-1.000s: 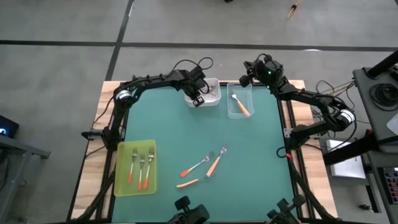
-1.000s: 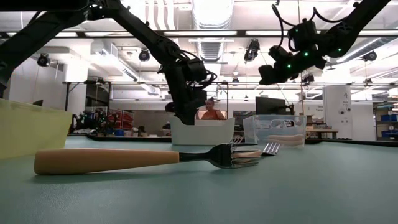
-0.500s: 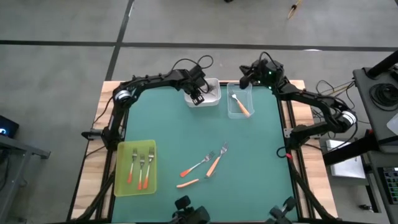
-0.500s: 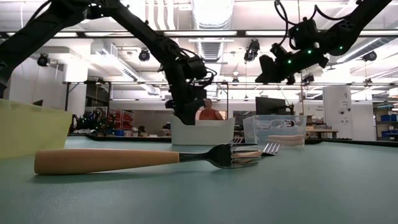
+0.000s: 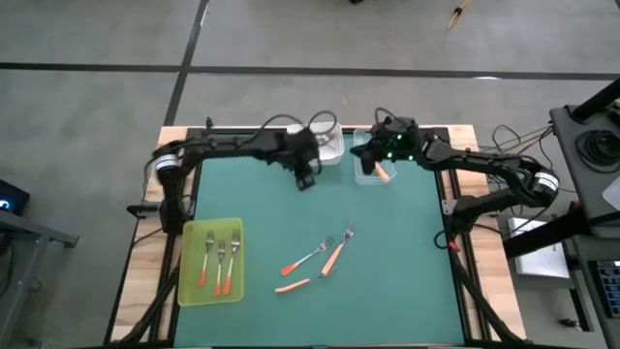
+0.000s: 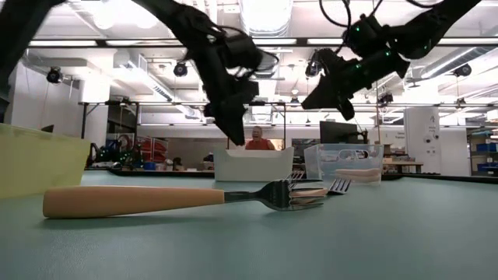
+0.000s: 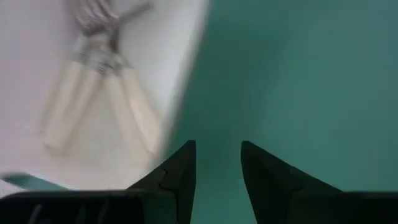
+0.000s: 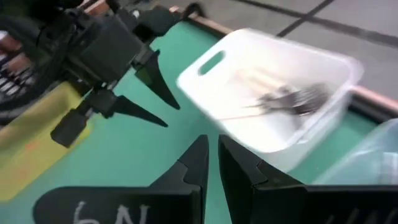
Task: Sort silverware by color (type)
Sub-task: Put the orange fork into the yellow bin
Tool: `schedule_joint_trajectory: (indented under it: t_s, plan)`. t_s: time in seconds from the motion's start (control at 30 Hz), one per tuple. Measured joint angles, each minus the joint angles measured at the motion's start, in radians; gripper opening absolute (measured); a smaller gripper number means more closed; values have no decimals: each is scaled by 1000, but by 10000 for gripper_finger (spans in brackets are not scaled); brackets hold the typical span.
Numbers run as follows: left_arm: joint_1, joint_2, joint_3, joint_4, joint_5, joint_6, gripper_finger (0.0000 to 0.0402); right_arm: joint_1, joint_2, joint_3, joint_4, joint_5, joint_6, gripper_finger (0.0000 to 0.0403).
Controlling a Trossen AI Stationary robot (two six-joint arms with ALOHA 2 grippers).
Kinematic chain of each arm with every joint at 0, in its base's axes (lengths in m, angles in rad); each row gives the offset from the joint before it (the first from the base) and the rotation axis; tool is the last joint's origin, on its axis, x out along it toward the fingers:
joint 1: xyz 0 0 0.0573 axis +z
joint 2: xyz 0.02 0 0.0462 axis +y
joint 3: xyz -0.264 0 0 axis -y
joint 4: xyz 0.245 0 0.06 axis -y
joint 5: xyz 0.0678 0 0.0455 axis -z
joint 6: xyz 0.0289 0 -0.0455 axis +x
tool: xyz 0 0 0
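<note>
My left gripper (image 5: 305,178) (image 7: 217,163) hangs open and empty above the green mat, just near of the white tray (image 5: 330,146). White-handled forks (image 7: 102,93) lie in that tray. My right gripper (image 5: 366,148) (image 8: 212,155) is shut and empty, raised over the far end of the clear tray (image 5: 374,165), which holds a light-orange fork (image 5: 381,173). It points toward the left gripper (image 8: 171,116). Three forks (image 5: 315,260) lie loose on the mat, the nearest one (image 6: 132,200) flat on its side. Three red-orange forks (image 5: 221,262) lie in the yellow-green tray (image 5: 194,276).
The white tray (image 6: 254,165) and the clear tray (image 6: 342,162) stand side by side at the mat's far edge. The yellow-green tray sits at the near left corner. Bare mat (image 5: 387,242) lies between the trays and the loose forks. A person shows in the room behind the white tray.
My left gripper has drawn back from over the white tray toward the table's near edge and risen a little. My right gripper has swung toward the table's left, over the clear tray, rolling and tipping up toward level. The forks have not moved.
</note>
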Motion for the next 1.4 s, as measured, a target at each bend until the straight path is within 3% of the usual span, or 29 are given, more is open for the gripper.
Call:
schedule_joint_trajectory:
  t_s: [0.3, 0.5, 0.7, 0.87, 1.0, 1.23, 1.4]
  plan:
    - [-151, -326, -383, 267, -6, -110, 109, 224, 0, 0, -8, 46, 53, 27]
    - [-289, -492, -598, 484, -72, -243, 109, 407, 0, 0, -12, 232, 77, 27]
    - [-441, -578, -759, 688, -162, -349, 109, 578, 0, 0, -49, 400, 111, 27]
    - [-557, -579, -836, 825, -238, -410, 109, 713, 10, 0, -107, 535, 214, 27]
    - [-637, -553, -860, 896, -273, -435, 109, 799, 40, 0, -123, 574, 307, 27]
    - [-748, -467, -839, 934, -349, -448, 109, 907, 149, 0, -118, 658, 436, 27]
    - [-790, -355, -785, 934, -363, -468, 109, 936, 235, 10, -116, 656, 510, 27]
